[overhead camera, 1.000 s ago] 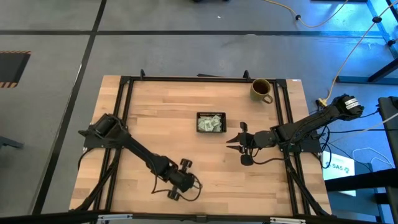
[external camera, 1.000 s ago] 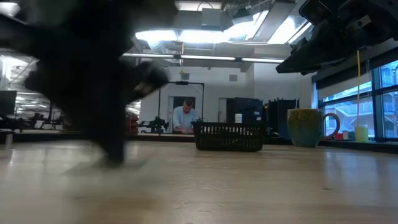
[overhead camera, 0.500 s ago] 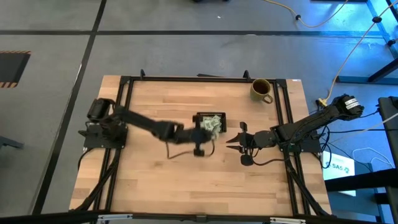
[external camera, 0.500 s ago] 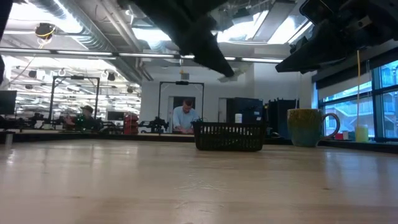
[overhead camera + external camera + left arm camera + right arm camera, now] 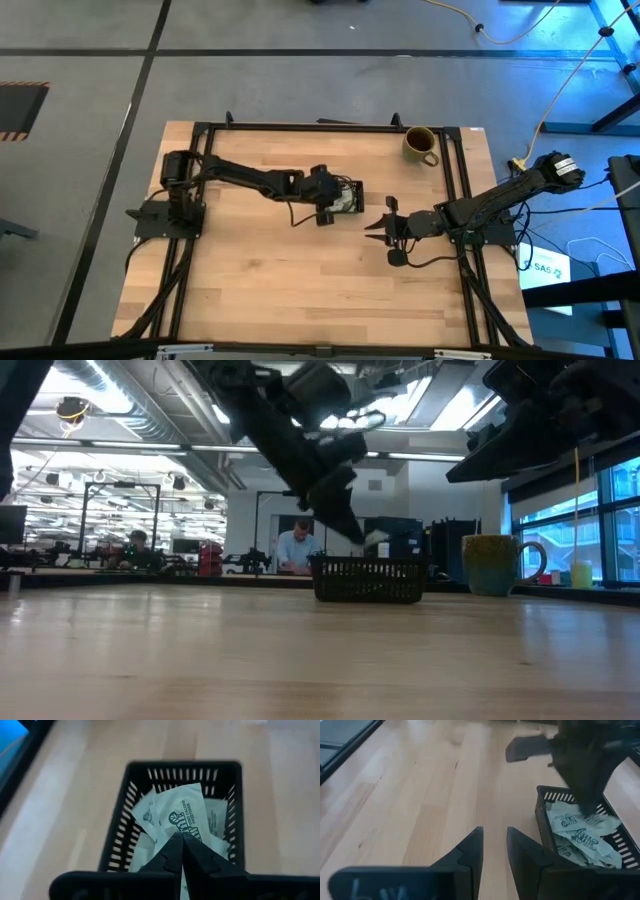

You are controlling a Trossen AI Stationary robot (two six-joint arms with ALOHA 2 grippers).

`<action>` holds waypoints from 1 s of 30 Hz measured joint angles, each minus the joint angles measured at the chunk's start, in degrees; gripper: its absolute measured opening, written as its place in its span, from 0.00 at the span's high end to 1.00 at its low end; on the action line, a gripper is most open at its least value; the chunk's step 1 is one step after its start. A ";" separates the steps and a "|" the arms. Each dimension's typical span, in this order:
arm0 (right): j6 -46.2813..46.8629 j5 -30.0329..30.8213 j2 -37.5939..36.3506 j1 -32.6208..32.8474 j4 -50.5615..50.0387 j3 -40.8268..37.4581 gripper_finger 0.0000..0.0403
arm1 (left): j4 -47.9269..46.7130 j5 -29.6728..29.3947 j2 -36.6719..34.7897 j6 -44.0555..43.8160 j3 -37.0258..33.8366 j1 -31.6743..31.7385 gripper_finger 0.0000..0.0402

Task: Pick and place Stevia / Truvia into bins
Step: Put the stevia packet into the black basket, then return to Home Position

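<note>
Right now I see one pale green-and-white paper sweetener packet (image 5: 182, 815) pinched in my left tool (image 5: 181, 841), held just above the small black slotted plastic tray (image 5: 339, 186), which sits mid-desk (image 5: 300, 290) with more packets piled inside. My right tool (image 5: 376, 224) waits just beside the tray, fingers apart, gripping nothing. An olive-yellow ceramic mug (image 5: 420, 144) stands at the desk's far corner.

Black slotted bin (image 5: 131, 815), white/green-print packets (image 5: 182, 812), olive mug (image 5: 420, 143), pale wood table (image 5: 260, 280)
</note>
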 joint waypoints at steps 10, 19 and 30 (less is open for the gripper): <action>0.07 0.00 0.00 -0.04 -0.37 0.00 0.78 | 0.35 0.22 1.22 -0.54 0.00 -0.01 0.86; 0.00 -0.21 -2.85 0.93 -4.23 0.00 0.78 | -10.21 3.05 -5.85 -2.01 -0.43 0.01 0.78; -0.81 6.23 -22.08 -0.05 -7.05 -8.75 0.78 | 7.00 1.32 -30.17 -2.03 -23.36 0.56 0.84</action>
